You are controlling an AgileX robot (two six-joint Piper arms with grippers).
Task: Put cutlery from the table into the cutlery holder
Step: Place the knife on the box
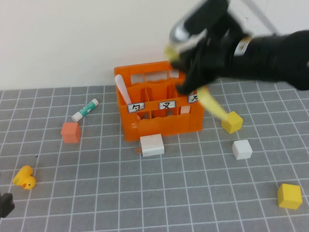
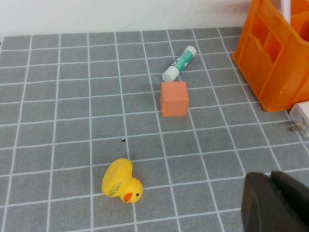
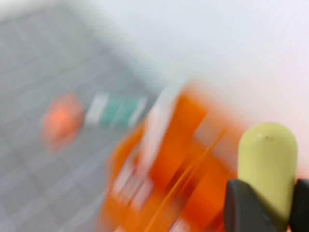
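The orange cutlery holder (image 1: 159, 113) stands at the back middle of the grey table (image 1: 193, 193); its side shows in the left wrist view (image 2: 275, 53). A white knife (image 1: 121, 89) stands in its left compartment. My right gripper (image 1: 193, 63) hangs over the holder's right end, shut on the yellow knife (image 1: 212, 107), whose lower end slants down past the holder's right front corner. In the right wrist view the yellow knife (image 3: 268, 164) sits between the fingers (image 3: 246, 208), with the holder (image 3: 183, 159) blurred behind. My left gripper (image 2: 277, 203) is shut and empty, high above the table's front left (image 1: 6, 204). No pink spoon shows.
Left of the holder lie a green-and-white tube (image 1: 85, 109), an orange cube (image 1: 70, 132) and a yellow duck (image 1: 24, 177). A white block (image 1: 152, 144) touches the holder's front. A white cube (image 1: 242, 149) and two yellow cubes (image 1: 232, 122) (image 1: 289, 195) lie to the right.
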